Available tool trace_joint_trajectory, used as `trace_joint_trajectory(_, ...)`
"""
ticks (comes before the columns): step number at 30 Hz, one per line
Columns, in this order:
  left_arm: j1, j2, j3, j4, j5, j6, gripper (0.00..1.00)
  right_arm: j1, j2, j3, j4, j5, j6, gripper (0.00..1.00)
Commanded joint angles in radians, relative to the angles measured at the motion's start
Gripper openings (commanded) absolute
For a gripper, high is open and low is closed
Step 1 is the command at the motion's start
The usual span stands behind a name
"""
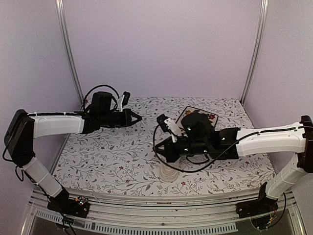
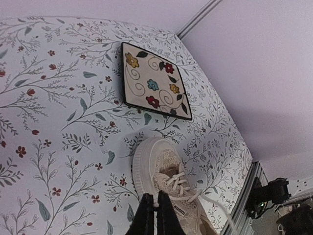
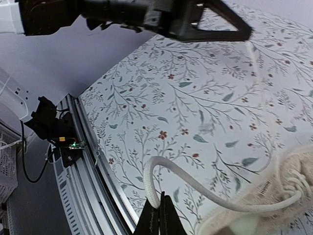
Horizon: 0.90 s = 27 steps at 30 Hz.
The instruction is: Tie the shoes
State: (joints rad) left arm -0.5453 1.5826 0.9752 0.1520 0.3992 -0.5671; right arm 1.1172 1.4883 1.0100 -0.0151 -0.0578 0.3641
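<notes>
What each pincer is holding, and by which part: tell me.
Right pincer: shut on a white lace, near its end. Left pincer: shut, apparently pinching the other lace of the sneaker near its end; the contact is blurred.

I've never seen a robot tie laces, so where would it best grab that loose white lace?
The free arched stretch of the lace, approached from the side away from the sneaker, pinching across it: there it curves clear of the cloth, leaving room around it. The right hand looks shut on it near its end.
</notes>
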Motion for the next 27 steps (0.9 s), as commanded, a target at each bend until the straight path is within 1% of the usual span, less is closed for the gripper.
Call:
trace_joint_trajectory(1,-0.044,0.025,0.043,0.003,0.031,0.044,0.0,0.091,0.194,0.149,0.14,-0.073,-0.027,0.03)
trace_joint_trajectory(2,-0.051,0.026,0.048,0.003,0.032,0.045,0.0,0.101,0.223,0.179,0.141,-0.078,-0.028,0.19)
trace_joint_trajectory(3,-0.057,0.024,0.051,0.003,0.033,0.048,0.0,0.108,0.237,0.19,0.136,-0.065,-0.03,0.41)
trace_joint_trajectory(4,-0.065,0.021,0.054,0.002,0.033,0.051,0.0,0.11,0.237,0.192,0.129,-0.034,-0.03,0.6)
trace_joint_trajectory(6,-0.074,0.015,0.054,0.003,0.038,0.06,0.0,0.109,0.201,0.19,0.112,0.053,-0.029,0.82)
trace_joint_trajectory(7,-0.078,0.011,0.053,0.004,0.038,0.065,0.0,0.106,0.171,0.177,0.103,0.101,-0.033,0.89)
trace_joint_trajectory(8,-0.084,0.006,0.05,0.006,0.041,0.07,0.0,0.094,0.145,0.159,0.096,0.133,-0.04,0.92)
trace_joint_trajectory(10,-0.095,-0.005,0.045,0.014,0.05,0.08,0.0,0.045,0.087,0.121,0.07,0.145,-0.031,0.94)
trace_joint_trajectory(13,-0.115,-0.02,0.046,0.022,0.049,0.085,0.0,-0.042,0.021,0.055,0.054,0.105,-0.003,0.92)
trace_joint_trajectory(15,-0.126,-0.027,0.052,0.019,0.042,0.075,0.0,-0.102,-0.002,0.032,0.045,0.036,-0.013,0.87)
trace_joint_trajectory(18,-0.14,-0.038,0.062,0.012,0.036,0.061,0.0,-0.212,-0.003,0.025,0.058,-0.168,-0.017,0.76)
trace_joint_trajectory(21,-0.154,-0.054,0.068,0.009,0.029,0.046,0.0,-0.244,-0.006,0.031,0.085,-0.213,-0.054,0.71)
trace_joint_trajectory(24,-0.165,-0.061,0.074,0.011,0.042,0.04,0.0,-0.255,0.028,0.068,0.087,-0.223,-0.121,0.6)
trace_joint_trajectory(27,-0.175,-0.066,0.089,0.001,0.053,0.042,0.0,-0.276,0.09,0.127,0.087,-0.3,-0.164,0.54)
